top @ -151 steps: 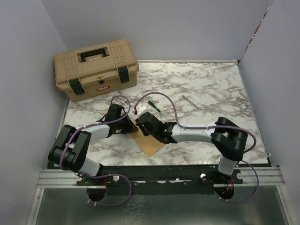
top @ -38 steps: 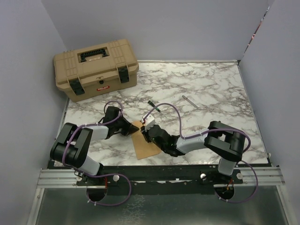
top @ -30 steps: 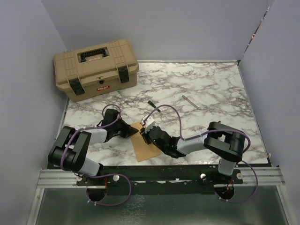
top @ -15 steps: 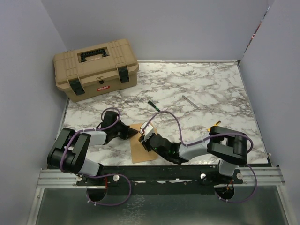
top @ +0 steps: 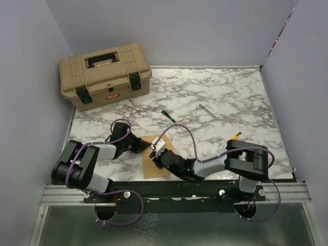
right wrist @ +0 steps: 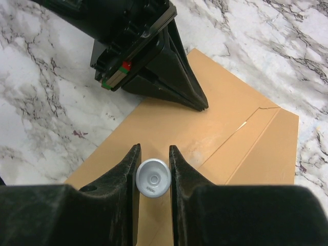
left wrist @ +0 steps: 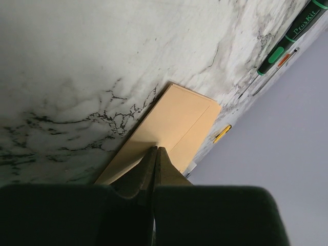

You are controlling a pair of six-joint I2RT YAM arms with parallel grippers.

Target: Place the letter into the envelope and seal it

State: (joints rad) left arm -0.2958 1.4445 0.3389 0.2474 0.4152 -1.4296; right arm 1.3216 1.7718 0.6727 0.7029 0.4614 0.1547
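The kraft-brown envelope (top: 150, 170) lies flat near the table's front edge. It also shows in the left wrist view (left wrist: 179, 118) and the right wrist view (right wrist: 246, 133), with its flap folded down flat. My left gripper (top: 145, 148) is shut, and its tips (left wrist: 157, 149) press on the envelope's left edge. My right gripper (top: 156, 155) is over the envelope's middle. It is shut (right wrist: 152, 154) on a small grey-white cylinder (right wrist: 152, 177), like a glue stick, held end-down against the paper. The letter is out of view.
A tan toolbox (top: 105, 74) stands at the back left. A green-and-black pen (top: 168, 115) and a metal rod (top: 207, 110) lie mid-table. A small yellow thing (top: 234, 136) lies by the right arm. The table's front edge is just in front of the envelope.
My right gripper, still holding the cylinder, has slid along the envelope toward the front edge. The envelope has shifted slightly nearer. The left gripper has stayed on its edge.
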